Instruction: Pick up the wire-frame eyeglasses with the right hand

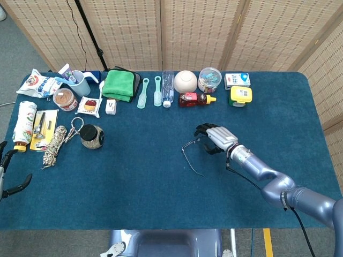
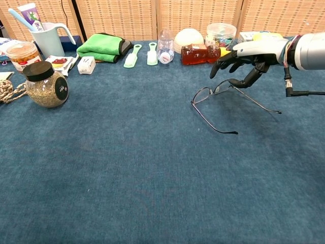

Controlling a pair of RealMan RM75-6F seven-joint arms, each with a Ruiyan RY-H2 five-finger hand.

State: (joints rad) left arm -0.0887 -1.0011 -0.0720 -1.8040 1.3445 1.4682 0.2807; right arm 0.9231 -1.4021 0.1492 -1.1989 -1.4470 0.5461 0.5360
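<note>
The wire-frame eyeglasses (image 1: 191,149) (image 2: 213,92) lie unfolded on the blue table, lenses toward the back, both temples spread toward the front. My right hand (image 1: 214,138) (image 2: 242,58) hovers just above the right lens and hinge, fingers spread and curved downward, holding nothing; in the chest view its thumb tip nearly touches the frame. My left hand (image 1: 6,181) hangs off the table's left edge, mostly out of the head view, fingers apart and empty.
Along the back stand a honey bottle (image 2: 200,53), white bowl (image 2: 188,37), candy jar (image 2: 221,33), clear bottle (image 2: 164,46), green cloth (image 2: 101,46) and two green brushes (image 2: 132,56). A seed jar (image 2: 45,84) and rope (image 1: 56,143) sit at the left.
</note>
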